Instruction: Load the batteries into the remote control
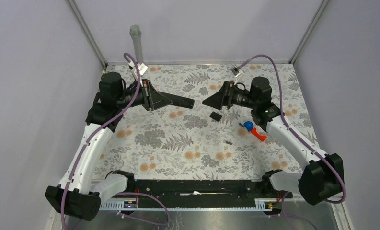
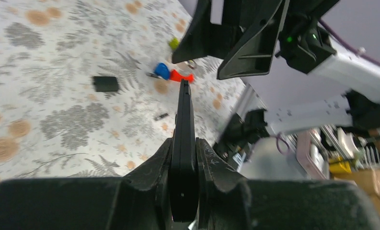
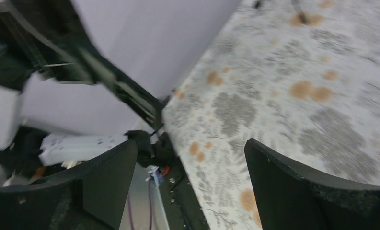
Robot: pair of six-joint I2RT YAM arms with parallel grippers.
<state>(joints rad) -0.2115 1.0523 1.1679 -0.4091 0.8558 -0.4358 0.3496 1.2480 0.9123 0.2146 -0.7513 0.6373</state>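
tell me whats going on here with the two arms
The left fingers are shut on the remote control, holding it above the table with its free end pointing toward the right arm. The right fingers are open and empty, facing it. Two batteries lie loose on the table, with a short black piece farther back, so loading isn't finished.

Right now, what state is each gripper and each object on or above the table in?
left gripper: shut on the remote control
right gripper: open, empty
remote control: held level above the table, compartment not visible
two batteries: loose, lying flat on the table
small black piece: lying loose, apart from the remote control
red-and-blue toy: lying on the table, untouched
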